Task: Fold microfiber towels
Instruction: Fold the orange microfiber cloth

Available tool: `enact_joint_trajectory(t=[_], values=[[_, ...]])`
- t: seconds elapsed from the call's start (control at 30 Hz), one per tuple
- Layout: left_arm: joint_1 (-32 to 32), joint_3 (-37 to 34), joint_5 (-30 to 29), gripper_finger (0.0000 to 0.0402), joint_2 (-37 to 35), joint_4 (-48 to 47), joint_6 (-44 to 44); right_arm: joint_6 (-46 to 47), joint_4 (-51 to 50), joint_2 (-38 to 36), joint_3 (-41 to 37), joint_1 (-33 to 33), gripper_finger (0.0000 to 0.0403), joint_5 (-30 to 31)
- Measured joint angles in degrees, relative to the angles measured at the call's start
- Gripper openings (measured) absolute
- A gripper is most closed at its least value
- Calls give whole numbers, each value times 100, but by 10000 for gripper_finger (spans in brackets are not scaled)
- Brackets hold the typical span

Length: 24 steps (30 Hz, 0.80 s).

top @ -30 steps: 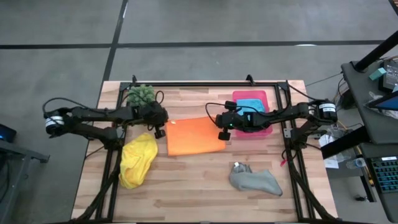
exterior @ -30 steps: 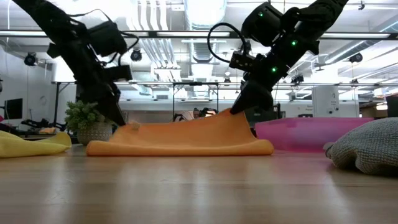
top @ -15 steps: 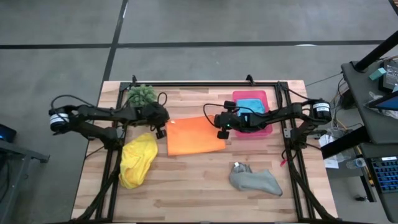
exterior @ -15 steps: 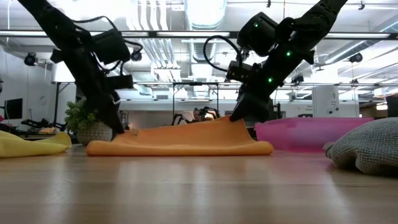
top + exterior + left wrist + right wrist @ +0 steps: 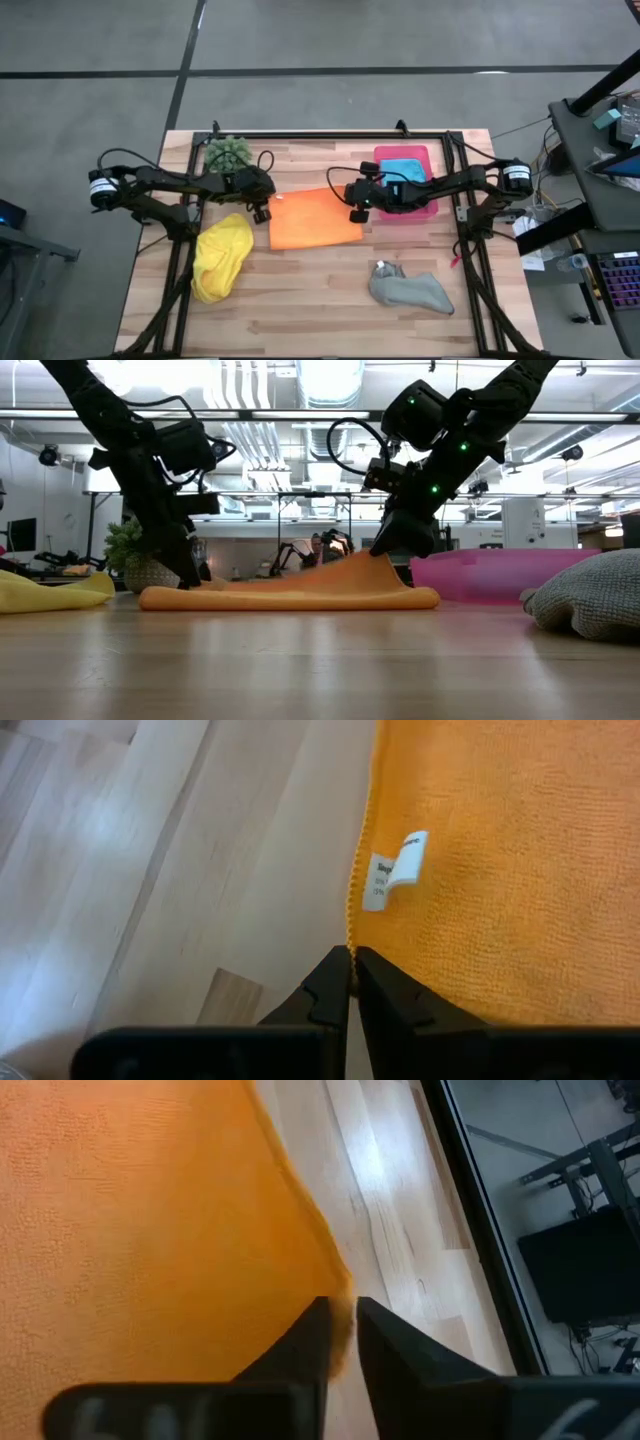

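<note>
Two dark grippers are seen at opposite far corners of the orange towel (image 5: 314, 219), which lies spread at the middle of the table (image 5: 310, 310) and serves as the landmark here. The right gripper (image 5: 342, 1325) is shown with its fingers clamped on the towel's corner nearest the pink tray (image 5: 428, 208), that corner raised off the wood in the low view. The left gripper (image 5: 351, 982) is pictured with fingers together, its tips just at the towel's hem beside a small white label (image 5: 392, 871); whether any fabric is caught between them cannot be told.

The likeliest failure, it is judged, would be an uneven fold: should only the right corner be carried, the cloth would be dragged askew or bunched. A thin pinch at the very hem could also slip free. The lifted corner sits near the tray wall and might be snagged on it.

One container is in view: the pink tray, just to the right of the orange towel, in which a blue towel (image 5: 403, 169) lies. A yellow towel (image 5: 221, 258) is heaped to the orange towel's left and a grey towel (image 5: 410, 291) nearer the front right, both loose on the table. A green plant (image 5: 227, 152) stands at the far left.
</note>
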Motion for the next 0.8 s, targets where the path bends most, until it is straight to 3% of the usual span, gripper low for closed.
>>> enact_joint_trajectory(t=[0.3,0.57,0.8], values=[[0,8,-87,97,-202,-38,0,168,-3,-153,0,-13,123,6],[-13,300,39,138,-819,-675,-247,1484,-147,-652,0,-11,136,-70],[-393,305,653,139,-1197,-443,-1154,3263,-502,-931,0,-11,137,-1482]])
